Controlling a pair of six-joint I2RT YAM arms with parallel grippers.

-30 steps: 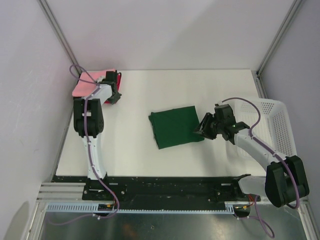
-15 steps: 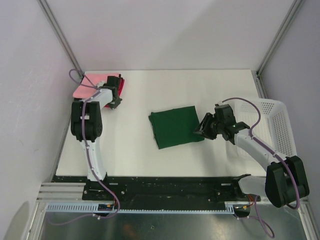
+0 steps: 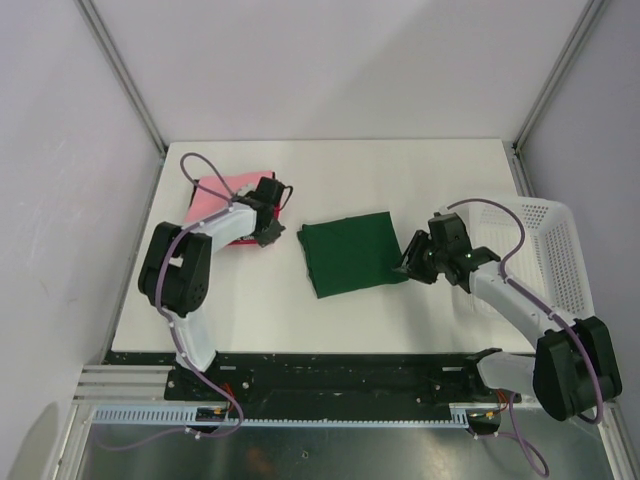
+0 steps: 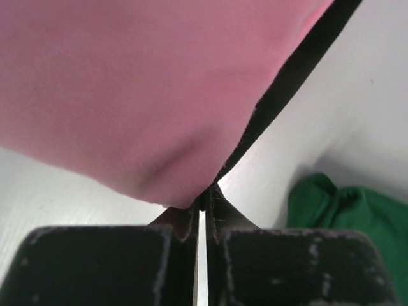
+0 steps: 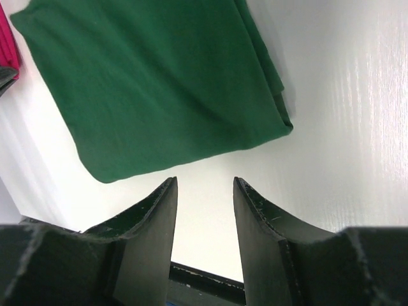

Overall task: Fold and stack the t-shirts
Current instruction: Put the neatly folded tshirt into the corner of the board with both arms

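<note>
The top view looks steeply down on the whole desk (image 3: 350, 170), with the arm bases at six o'clock. The left wrist view peers over the left fingers (image 4: 221, 215), very close to the pink shirt (image 4: 140, 89). The right wrist view, over the right fingers (image 5: 150, 223), sits farther back. All three share the green shirt (image 3: 350, 255) (image 4: 357, 223) (image 5: 159, 83).

White flat tabletop (image 3: 400, 170) is lying between plain pale walls (image 3: 330, 60). White plastic mesh basket (image 3: 555, 245) is sitting at its right edge, open side up. Aluminium frame posts (image 3: 118, 72) are rising from the far corners. Black base rail (image 3: 340, 372) is running along the near edge.
</note>
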